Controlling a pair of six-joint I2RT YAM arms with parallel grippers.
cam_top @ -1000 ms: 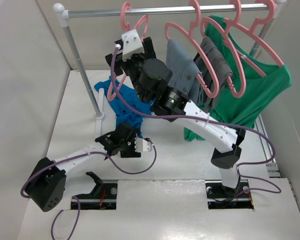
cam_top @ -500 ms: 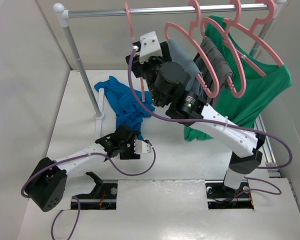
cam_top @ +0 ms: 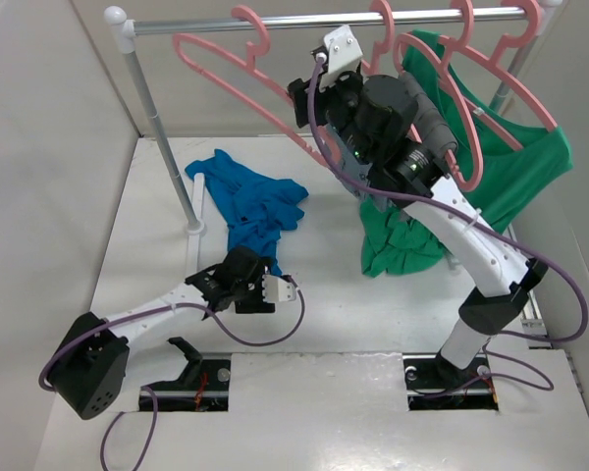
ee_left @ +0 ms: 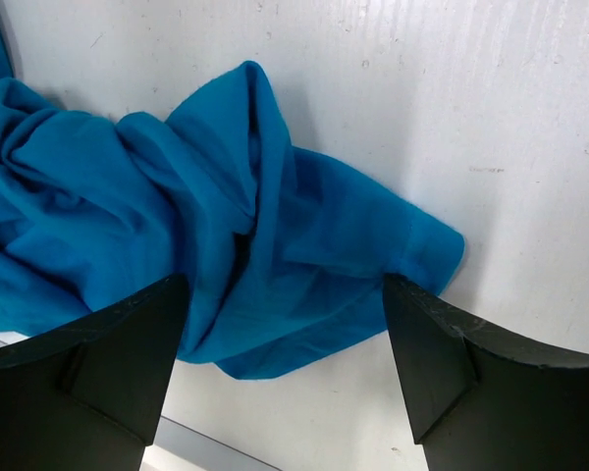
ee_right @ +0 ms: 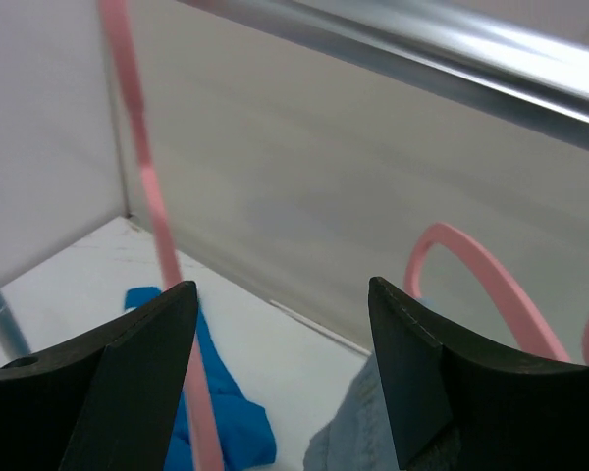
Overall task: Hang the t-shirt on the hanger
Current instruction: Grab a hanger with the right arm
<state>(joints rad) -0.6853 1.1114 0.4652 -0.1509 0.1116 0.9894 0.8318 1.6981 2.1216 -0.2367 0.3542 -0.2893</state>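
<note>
The blue t-shirt [cam_top: 250, 201] lies crumpled on the white table floor by the rack post. My left gripper [cam_top: 258, 263] stands open low over its near edge. In the left wrist view the t-shirt [ee_left: 226, 235] bunches between and beyond the two black fingers of that gripper [ee_left: 285, 285], which are not closed on it. The bare pink hanger [cam_top: 226, 74] hangs by its hook from the rail, broadside to the top camera. My right gripper [cam_top: 309, 103] is raised beside the hanger's right shoulder, open. In the right wrist view the hanger's bar [ee_right: 147, 186] runs down along the left finger of my right gripper [ee_right: 283, 294].
The metal rail [cam_top: 314, 20] spans the back on a post [cam_top: 162, 137]. Further right, pink hangers carry grey trousers [cam_top: 427, 118] and a green shirt [cam_top: 515, 167]. Grey cloth [ee_right: 353, 437] and another pink hook [ee_right: 471, 265] lie close under the right wrist. White walls close in both sides.
My right arm has swung right, toward the rail. The bare hanger has turned from edge-on to broadside, its shoulder reaching left. The left gripper has stayed at the t-shirt's edge.
</note>
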